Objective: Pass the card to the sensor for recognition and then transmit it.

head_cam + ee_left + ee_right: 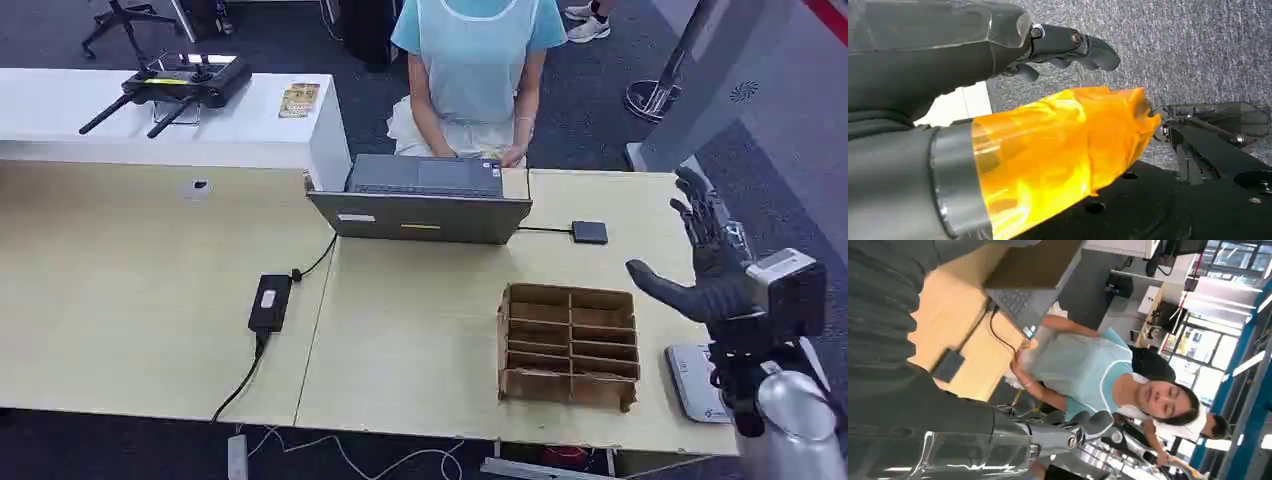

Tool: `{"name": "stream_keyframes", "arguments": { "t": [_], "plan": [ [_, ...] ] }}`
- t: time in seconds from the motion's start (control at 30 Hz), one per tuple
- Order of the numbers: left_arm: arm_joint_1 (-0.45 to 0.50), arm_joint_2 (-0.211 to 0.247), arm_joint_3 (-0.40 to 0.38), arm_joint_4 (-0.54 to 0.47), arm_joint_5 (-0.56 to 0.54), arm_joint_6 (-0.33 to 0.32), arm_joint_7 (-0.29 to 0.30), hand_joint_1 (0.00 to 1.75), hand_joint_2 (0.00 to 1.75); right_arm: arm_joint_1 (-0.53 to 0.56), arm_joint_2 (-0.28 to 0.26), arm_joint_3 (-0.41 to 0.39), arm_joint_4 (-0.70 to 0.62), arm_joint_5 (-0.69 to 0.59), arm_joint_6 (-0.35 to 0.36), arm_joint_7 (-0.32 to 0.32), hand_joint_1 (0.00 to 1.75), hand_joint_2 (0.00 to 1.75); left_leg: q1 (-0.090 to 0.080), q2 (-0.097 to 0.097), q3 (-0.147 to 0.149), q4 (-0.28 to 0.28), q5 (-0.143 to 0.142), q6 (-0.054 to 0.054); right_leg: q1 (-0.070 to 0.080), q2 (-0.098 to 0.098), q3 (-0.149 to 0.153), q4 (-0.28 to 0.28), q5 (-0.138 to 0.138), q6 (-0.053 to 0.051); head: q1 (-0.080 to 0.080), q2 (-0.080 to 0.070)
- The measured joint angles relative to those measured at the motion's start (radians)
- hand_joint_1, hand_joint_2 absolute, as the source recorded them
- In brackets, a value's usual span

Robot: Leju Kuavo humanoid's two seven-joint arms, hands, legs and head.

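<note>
A small dark square sensor [589, 232] lies flat on the pale worktop [420, 330], joined by a thin black cable to the laptop's side, well beyond the far right corner of the cardboard divider box [568, 345], whose narrow compartments stand open; no card can be made out

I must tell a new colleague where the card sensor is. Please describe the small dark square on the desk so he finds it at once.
Start at the long wooden desk and find the grey laptop before the seated person. A thin cable runs from its right side to the small dark square pad, lying flat. Unlike the black power brick, it is flat and square.
</note>
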Motion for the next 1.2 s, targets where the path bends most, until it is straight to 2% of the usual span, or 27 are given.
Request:
{"name": "stream_keyframes", "arguments": {
  "t": [0.3,0.4,0.53,0.67,0.9,1.1,1.2],
  "plan": [
    [-0.005,0.000,-0.003,0.000,-0.015,-0.010,0.011,0.00,0.00,-0.274,-0.002,0.162,0.056,0.267,-0.176,0.125,0.00,1.75,0.000,0.000,0.000,0.000,0.002,-0.001,0.000,0.000,0.000,0.000,0.002,-0.001,0.000,0.000],
    [-0.006,0.000,-0.006,0.000,-0.019,-0.017,0.020,0.00,0.00,-0.360,-0.002,0.213,0.082,0.339,-0.203,0.166,0.00,1.75,0.000,0.000,0.000,0.000,0.002,-0.001,0.000,0.000,0.000,0.001,0.002,-0.001,0.000,0.000],
    [-0.007,0.000,-0.011,0.000,-0.023,-0.019,0.022,0.00,0.00,-0.428,0.000,0.262,0.111,0.375,-0.214,0.188,0.00,1.75,0.000,-0.001,-0.001,0.000,0.003,0.000,0.000,-0.001,0.000,0.001,0.002,-0.001,0.000,0.000],
    [-0.011,0.000,-0.023,0.000,-0.040,-0.026,0.030,0.00,0.00,-0.505,0.008,0.312,0.151,0.484,-0.236,0.249,0.00,1.75,0.000,0.000,-0.001,0.000,0.003,0.000,0.000,0.000,0.000,0.001,0.003,0.000,0.000,0.000],
    [-0.026,0.000,-0.052,0.000,-0.077,-0.027,0.061,0.00,0.00,-0.677,0.067,0.436,0.326,0.754,-0.247,0.376,0.00,1.75,0.000,-0.001,-0.001,0.000,0.004,-0.001,0.000,0.000,-0.001,0.001,0.004,-0.001,0.000,0.000],
    [-0.036,0.000,-0.075,0.000,-0.095,-0.037,0.073,0.00,0.00,-0.799,0.121,0.513,0.549,0.907,-0.252,0.425,0.00,1.75,0.000,-0.001,-0.001,0.000,0.006,-0.002,0.000,0.000,-0.001,0.002,0.004,0.000,0.000,0.000],
    [-0.038,0.000,-0.081,0.000,-0.101,-0.039,0.080,0.00,0.00,-0.834,0.144,0.531,0.646,0.956,-0.276,0.441,0.00,1.75,0.000,-0.001,-0.001,0.000,0.006,-0.002,0.000,-0.001,-0.001,0.002,0.004,0.000,0.000,0.000]
  ]
}}
